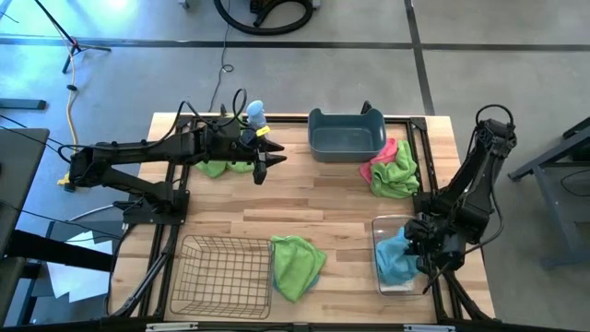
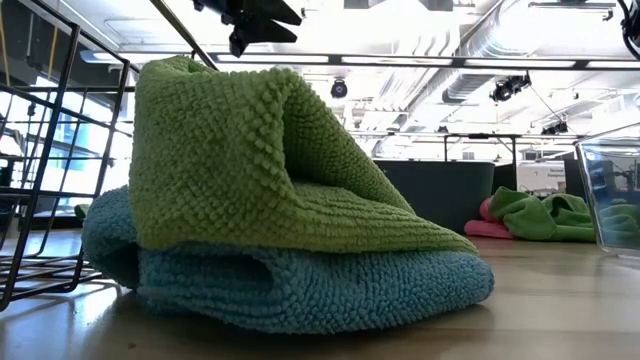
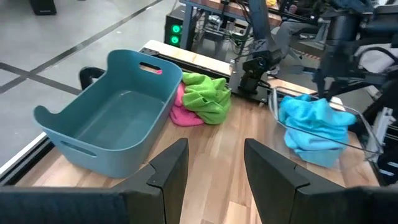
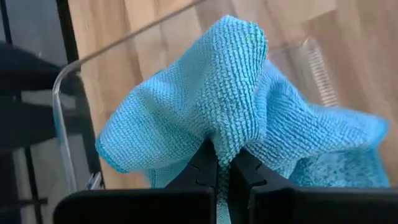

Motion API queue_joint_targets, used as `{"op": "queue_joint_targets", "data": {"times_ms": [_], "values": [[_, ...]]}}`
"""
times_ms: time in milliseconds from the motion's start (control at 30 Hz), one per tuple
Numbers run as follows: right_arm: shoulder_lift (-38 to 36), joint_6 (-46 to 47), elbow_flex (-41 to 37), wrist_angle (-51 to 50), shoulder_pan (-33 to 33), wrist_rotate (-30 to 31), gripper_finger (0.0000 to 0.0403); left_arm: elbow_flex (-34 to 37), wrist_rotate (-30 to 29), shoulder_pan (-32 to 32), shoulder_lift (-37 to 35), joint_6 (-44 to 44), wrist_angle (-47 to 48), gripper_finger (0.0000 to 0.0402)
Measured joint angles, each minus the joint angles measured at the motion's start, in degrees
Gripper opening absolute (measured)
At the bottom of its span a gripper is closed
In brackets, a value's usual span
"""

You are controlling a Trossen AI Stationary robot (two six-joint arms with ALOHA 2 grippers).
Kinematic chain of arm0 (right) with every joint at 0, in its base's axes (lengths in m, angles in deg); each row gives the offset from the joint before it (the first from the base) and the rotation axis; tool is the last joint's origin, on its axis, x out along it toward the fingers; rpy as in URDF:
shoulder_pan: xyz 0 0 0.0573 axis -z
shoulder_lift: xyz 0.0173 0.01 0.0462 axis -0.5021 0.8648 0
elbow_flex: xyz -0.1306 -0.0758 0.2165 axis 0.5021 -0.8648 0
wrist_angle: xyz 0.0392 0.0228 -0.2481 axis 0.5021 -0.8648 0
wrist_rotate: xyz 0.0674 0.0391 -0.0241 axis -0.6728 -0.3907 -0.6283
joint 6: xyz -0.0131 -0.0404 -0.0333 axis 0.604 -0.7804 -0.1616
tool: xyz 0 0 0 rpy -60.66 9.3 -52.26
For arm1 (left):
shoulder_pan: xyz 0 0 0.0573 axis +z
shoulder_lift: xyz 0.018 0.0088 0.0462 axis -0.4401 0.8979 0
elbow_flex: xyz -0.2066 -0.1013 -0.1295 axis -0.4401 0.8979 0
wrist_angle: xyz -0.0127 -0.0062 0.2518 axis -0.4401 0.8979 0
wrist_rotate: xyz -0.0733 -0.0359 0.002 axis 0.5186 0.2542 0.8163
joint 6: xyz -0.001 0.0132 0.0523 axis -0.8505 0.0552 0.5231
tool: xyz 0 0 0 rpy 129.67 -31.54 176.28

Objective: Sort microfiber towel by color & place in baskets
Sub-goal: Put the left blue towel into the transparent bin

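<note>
My right gripper (image 1: 422, 244) is shut on a light blue towel (image 1: 396, 260) over the clear bin (image 1: 380, 226) at the near right. My left gripper (image 1: 269, 160) stands open above the table's far middle, holding nothing, next to a green towel (image 1: 221, 169). Between the wire basket (image 1: 221, 275) and the clear bin, a green towel (image 2: 250, 160) lies folded on top of a blue one (image 2: 300, 285). The blue-grey tub (image 3: 118, 124) is at the far side, with a pink towel (image 3: 185, 116) and a green towel (image 3: 208, 96) heaped beside it. My right gripper pinches a raised fold of the blue towel (image 4: 231, 140) between its two fingers, which slant down from above. The cloth spreads out below the fingers, and its lower part (image 3: 314, 140) rests inside the clear bin.
A small spray bottle (image 1: 255, 114) stands at the far edge behind my left arm. Bare wood lies open in the table's middle (image 1: 341, 198). Black frame rails run along the table's left and right sides.
</note>
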Motion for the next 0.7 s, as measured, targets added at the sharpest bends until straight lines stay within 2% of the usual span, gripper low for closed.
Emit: {"op": "queue_joint_targets", "data": {"times_ms": [100, 267, 467, 700], "values": [[0.0, -1.5, 0.0, 0.0, 1.0, -2.0, 0.0, 0.0, -0.2, 0.0, 0.0, 0.0, -0.1, 0.0142], [0.0, -12.4, 0.0, 0.2, 5.1, -11.2, 0.0, 0.0, -0.2, 0.0, 0.0, 0.0, -0.4, 0.0142], [1.2, -21.5, 0.0, 1.8, 10.8, -13.6, 0.0, 0.0, -0.2, 0.0, 0.0, 0.0, -0.4, 0.0142], [7.8, -28.2, 0.0, 7.5, 13.2, -18.7, 0.0, 0.0, -0.2, 0.0, 0.0, 0.1, -0.4, 0.0142]]}}
